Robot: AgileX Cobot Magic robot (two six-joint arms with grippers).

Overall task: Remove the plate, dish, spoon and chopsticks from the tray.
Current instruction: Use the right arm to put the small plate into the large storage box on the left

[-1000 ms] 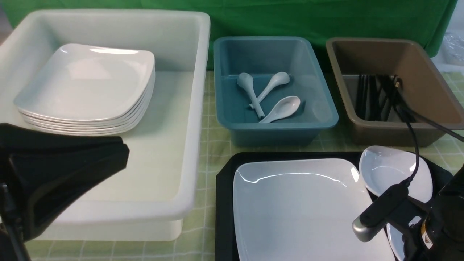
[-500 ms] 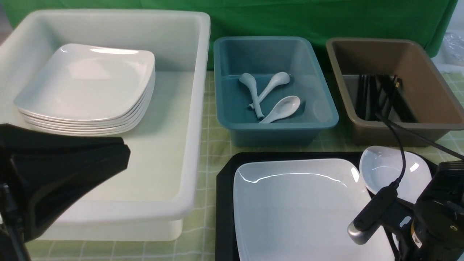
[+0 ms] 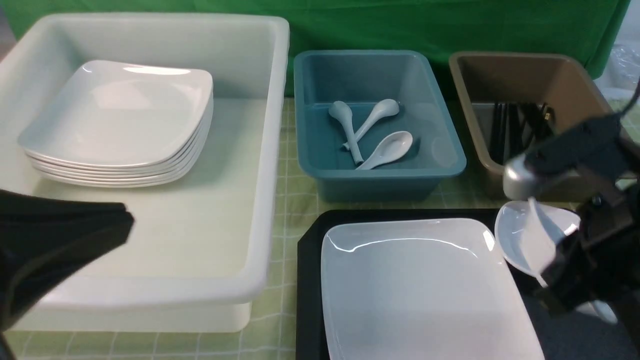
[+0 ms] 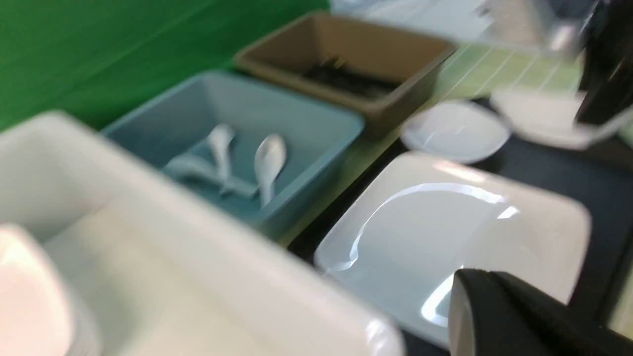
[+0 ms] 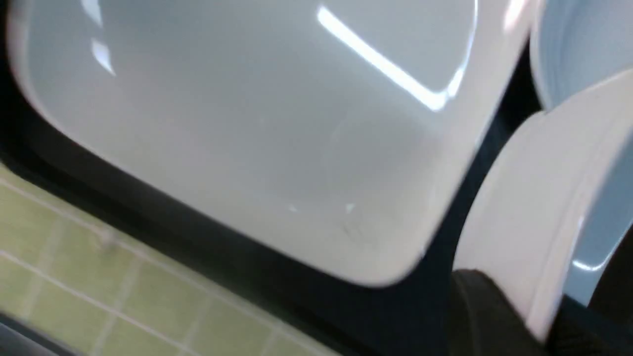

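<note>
The large white plate (image 3: 420, 285) lies on the black tray (image 3: 310, 280); it also shows in the left wrist view (image 4: 455, 232) and the right wrist view (image 5: 247, 123). One small white dish (image 3: 520, 235) sits on the tray's far right corner. My right gripper (image 3: 570, 270) is shut on the rim of a second small white dish (image 5: 534, 198) and holds it tilted above the tray's right side. My left gripper (image 3: 65, 240) is shut and empty, low at the left in front of the white bin. No spoon or chopsticks show on the visible part of the tray.
A big white bin (image 3: 270, 150) at the left holds a stack of white plates (image 3: 120, 120). A teal bin (image 3: 375, 175) behind the tray holds three white spoons (image 3: 387, 150). A brown bin (image 3: 470, 100) at the back right holds black chopsticks (image 3: 505, 130). A green backdrop stands behind.
My right arm has risen from the tray's front right, lifting a small white dish. My left gripper has dropped lower and further left in the front view.
</note>
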